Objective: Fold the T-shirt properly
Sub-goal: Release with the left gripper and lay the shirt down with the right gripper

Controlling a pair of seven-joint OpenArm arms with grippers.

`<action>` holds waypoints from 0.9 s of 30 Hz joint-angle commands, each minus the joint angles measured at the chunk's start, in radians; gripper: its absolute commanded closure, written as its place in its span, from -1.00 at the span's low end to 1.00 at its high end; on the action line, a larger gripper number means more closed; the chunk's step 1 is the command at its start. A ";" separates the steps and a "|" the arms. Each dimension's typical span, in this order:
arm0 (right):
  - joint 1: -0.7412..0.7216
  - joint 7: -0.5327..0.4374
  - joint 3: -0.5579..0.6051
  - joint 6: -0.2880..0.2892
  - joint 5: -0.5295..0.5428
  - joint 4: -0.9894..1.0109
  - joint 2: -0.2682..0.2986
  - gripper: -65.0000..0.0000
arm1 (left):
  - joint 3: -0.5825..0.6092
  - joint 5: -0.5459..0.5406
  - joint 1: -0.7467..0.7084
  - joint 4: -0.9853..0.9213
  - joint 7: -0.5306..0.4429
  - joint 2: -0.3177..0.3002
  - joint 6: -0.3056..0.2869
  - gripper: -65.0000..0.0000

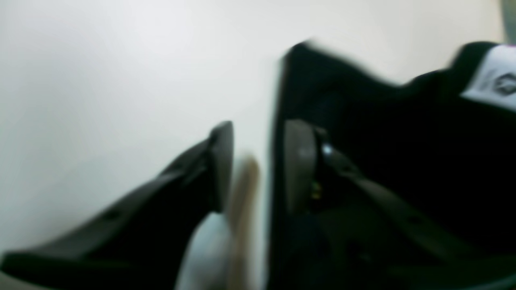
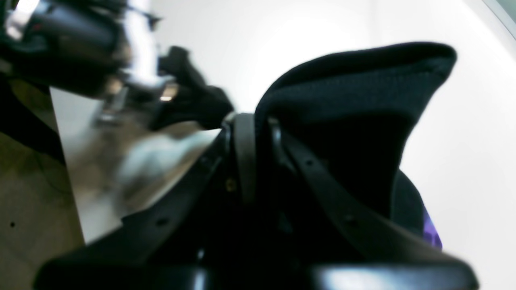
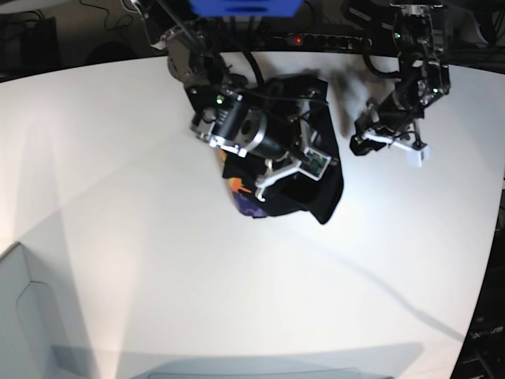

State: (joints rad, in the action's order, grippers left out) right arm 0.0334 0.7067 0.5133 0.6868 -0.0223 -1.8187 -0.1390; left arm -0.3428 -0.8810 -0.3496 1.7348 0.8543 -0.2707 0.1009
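T-shirt (image 3: 316, 185) bunched mid-table under R arm; right gripper (image 2: 258, 157) clamped on a cloth fold, left gripper (image 1: 258, 165) apart, prob. empty (blurry): single-corner lift risks more bunching.

Of the wrist views, only the left is soft all over and motion-blurred. Glare washes out the white table (image 3: 158, 237) in them. The base view is sharper, crossed by long faint shadows.
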 commanded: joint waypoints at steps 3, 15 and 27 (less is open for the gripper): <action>-0.014 -0.034 0.005 0.011 0.022 -0.016 -0.018 1.00 | -0.108 -0.016 0.005 0.018 0.046 0.001 -0.011 0.15; -0.013 -0.034 0.087 0.011 0.022 -0.005 -0.018 0.13 | -0.431 -0.016 0.045 0.024 0.125 0.081 -0.013 0.14; 0.046 -0.035 -0.104 0.011 0.020 -0.125 0.094 -0.02 | -0.445 -0.016 0.045 0.024 0.118 0.083 -0.013 0.14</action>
State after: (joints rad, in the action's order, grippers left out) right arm 0.0895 0.7002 0.4034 0.6868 -0.0246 -1.9244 -0.0319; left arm -0.7818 -0.8803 -0.3050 1.7416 0.9798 -0.1738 0.0929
